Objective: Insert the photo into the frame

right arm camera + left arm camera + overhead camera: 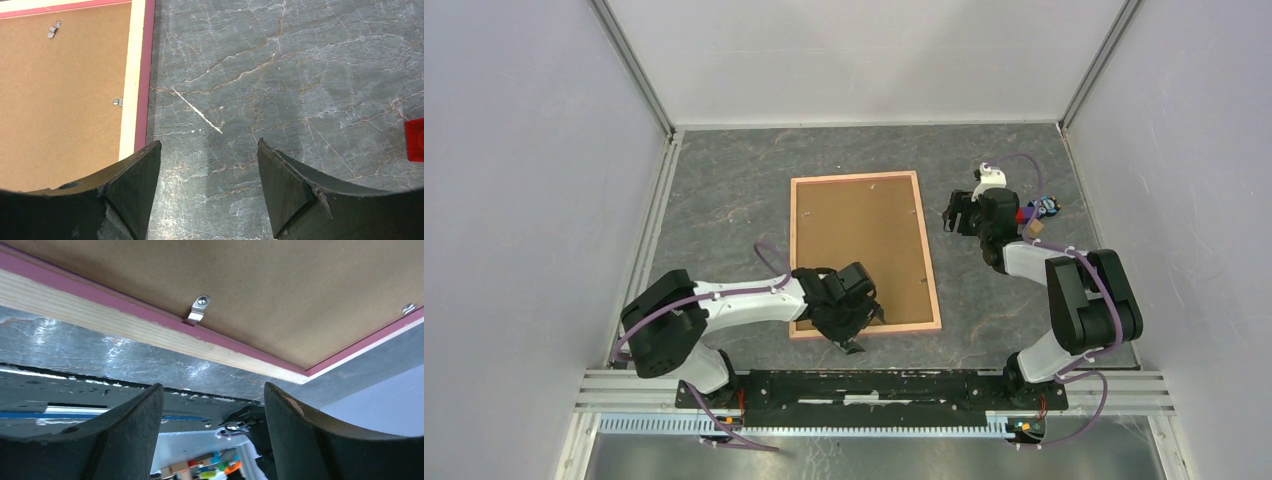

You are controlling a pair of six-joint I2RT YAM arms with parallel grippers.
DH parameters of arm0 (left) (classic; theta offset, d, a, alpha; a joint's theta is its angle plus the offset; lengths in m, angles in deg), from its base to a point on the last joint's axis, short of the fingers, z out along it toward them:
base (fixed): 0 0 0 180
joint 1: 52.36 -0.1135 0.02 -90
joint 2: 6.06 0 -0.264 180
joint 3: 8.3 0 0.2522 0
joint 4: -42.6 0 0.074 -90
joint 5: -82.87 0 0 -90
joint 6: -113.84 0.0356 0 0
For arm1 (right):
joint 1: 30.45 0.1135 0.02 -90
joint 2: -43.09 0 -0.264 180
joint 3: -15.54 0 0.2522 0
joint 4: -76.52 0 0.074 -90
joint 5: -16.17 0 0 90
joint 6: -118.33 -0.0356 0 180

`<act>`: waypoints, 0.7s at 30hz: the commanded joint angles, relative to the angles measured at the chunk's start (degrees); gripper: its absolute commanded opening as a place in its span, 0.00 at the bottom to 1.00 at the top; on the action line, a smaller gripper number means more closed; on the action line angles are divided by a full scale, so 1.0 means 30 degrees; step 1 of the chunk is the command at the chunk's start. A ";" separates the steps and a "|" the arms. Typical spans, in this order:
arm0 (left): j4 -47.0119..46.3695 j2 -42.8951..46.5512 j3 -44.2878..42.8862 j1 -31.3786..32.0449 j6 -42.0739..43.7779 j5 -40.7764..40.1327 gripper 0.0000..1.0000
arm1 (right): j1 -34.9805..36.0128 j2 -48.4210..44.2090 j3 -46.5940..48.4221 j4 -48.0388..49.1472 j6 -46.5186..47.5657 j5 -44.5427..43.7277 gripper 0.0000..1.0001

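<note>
The left pincer (865,331) is standing wide open with nothing between its black fingers (131,432), hanging just past the near short edge of the thin pink-edged rectangular picture frame (865,250), around that edge's middle. I cannot tell if it is touching the frame. The frame is lying flat and face down on the grey marbled table (724,200), its brown backing board showing. Its long axis is running from the arms' side to the far wall, leaning slightly. A small silver metal clip (199,308) is sitting on the backing by the near rail of the frame. The right pincer (951,214) is also gaping wide and holding nothing. It is hovering over bare table just beside the frame's right long side, near its far end.
</note>
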 commanded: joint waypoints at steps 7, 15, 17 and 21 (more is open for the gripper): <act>-0.1431 -0.0385 0.1326 0.0026 -0.5434 -0.2157 0.58 | -0.0068 -0.0497 -0.0219 0.1020 -0.0160 0.0356 0.76; -0.0342 -0.0932 0.1477 -0.0954 -0.4084 -0.2643 0.46 | -0.0104 -0.0474 -0.0195 0.0933 -0.0062 0.0255 0.76; -0.0411 -0.0955 0.1721 -0.1064 -0.3721 -0.2740 0.42 | -0.0090 -0.0387 -0.0100 0.0875 -0.0071 0.0306 0.76; 0.1004 -0.1482 0.1513 -0.1270 -0.1760 -0.3612 0.34 | -0.0084 -0.0302 -0.0099 0.0946 -0.0111 0.0384 0.76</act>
